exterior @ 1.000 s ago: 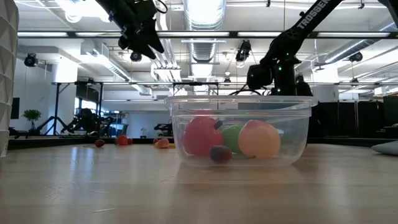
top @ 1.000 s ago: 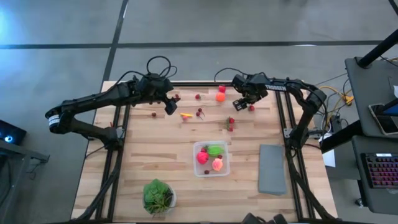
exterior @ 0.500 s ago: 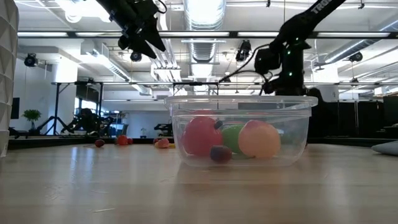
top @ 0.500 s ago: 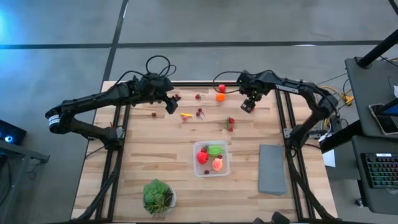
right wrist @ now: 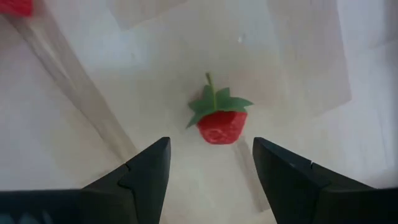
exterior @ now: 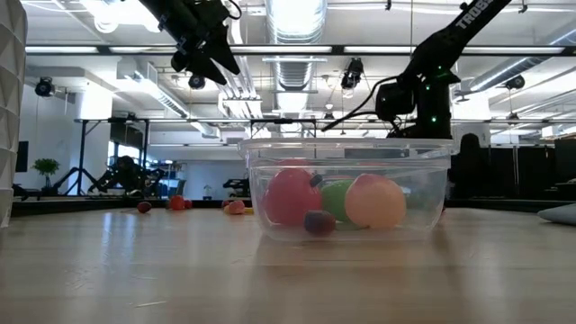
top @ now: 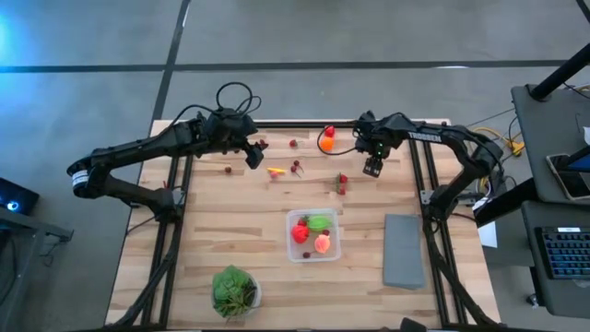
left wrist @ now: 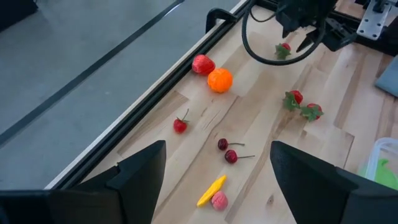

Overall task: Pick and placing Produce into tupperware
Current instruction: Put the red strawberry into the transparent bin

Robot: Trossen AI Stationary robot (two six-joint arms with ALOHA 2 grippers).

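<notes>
The clear tupperware [top: 313, 236] stands at the table's middle and holds red, green and orange produce [exterior: 335, 200]. More produce lies along the far side: an orange piece [top: 326, 144], cherries [left wrist: 227, 150], a yellow piece [left wrist: 211, 190] and several strawberries [left wrist: 301, 104]. My right gripper [right wrist: 211, 180] points down, open, above a single strawberry [right wrist: 220, 122]. That strawberry lies on the wood just ahead of the gap between the fingers, untouched. My left gripper [top: 251, 157] hangs open and raised over the far left part of the table.
A flat grey slab [top: 403, 250] lies right of the tupperware. A leafy green plant in a white bowl [top: 234, 290] stands at the near left. Black frame rails [top: 419, 175] run along the table's sides and far edge.
My right gripper has moved a little toward the table's right and near edges and has rolled about its pointing line. It now stands over the single strawberry. Its fingers have stayed open. The produce has not moved.
</notes>
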